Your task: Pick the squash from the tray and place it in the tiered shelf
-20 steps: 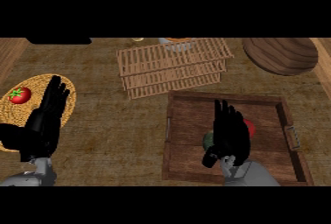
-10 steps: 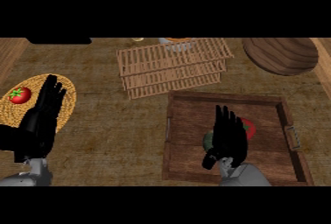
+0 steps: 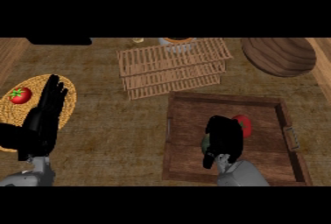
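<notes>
The wooden tray (image 3: 284,131) lies at the right of the counter. My right hand (image 3: 224,139) is over the tray's middle, its fingers curled down over the squash. Only a green edge (image 3: 205,142) of the squash shows at the hand's left; the rest is hidden. A separate red thing lies at the hand's upper right. The slatted wooden tiered shelf (image 3: 171,65) stands beyond the tray, up and to the left. My left hand (image 3: 42,118) rests open at the left, fingers straight up.
A woven plate (image 3: 13,113) at the left edge carries a tomato (image 3: 20,95); my left hand overlaps its right rim. A wooden bowl (image 3: 279,54) sits at the back right. A small cup (image 3: 176,42) stands behind the shelf.
My right hand's fingers have gone from straight to curled down over the squash, and the hand has drawn slightly towards me. My left hand has barely shifted.
</notes>
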Robot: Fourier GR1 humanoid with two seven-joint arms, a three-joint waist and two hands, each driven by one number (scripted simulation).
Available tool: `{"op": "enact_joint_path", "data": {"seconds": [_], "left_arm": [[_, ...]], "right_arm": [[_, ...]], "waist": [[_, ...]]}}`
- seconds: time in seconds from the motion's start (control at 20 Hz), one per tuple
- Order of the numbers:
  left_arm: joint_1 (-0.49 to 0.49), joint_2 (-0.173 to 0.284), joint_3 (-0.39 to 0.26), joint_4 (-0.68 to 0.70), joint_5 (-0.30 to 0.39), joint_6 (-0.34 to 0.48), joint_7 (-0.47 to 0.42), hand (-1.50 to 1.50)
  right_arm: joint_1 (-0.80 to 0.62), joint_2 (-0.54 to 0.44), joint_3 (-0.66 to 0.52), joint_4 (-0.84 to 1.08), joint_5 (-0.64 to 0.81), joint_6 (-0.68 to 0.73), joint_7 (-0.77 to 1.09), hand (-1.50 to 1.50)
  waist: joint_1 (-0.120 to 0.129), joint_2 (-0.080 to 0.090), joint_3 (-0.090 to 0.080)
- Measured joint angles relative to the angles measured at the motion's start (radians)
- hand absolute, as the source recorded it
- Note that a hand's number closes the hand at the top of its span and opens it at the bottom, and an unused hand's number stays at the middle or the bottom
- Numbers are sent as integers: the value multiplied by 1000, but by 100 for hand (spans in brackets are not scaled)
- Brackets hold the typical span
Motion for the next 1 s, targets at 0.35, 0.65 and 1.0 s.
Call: {"op": "enact_joint_path", "data": {"seconds": [0.35,0.65,1.0], "left_arm": [[-6,-7,-1,-14,-14,3,22,0],[-10,-14,-17,-20,-17,-6,26,0],[-2,-22,-13,-7,-22,-3,6,0]], "right_arm": [[2,16,83,-16,58,7,-31,150],[-73,24,249,7,-67,-23,-78,150],[-195,61,360,-107,-246,-142,6,150]], "waist": [[1,2,-1],[21,7,-2],[19,12,6]]}}
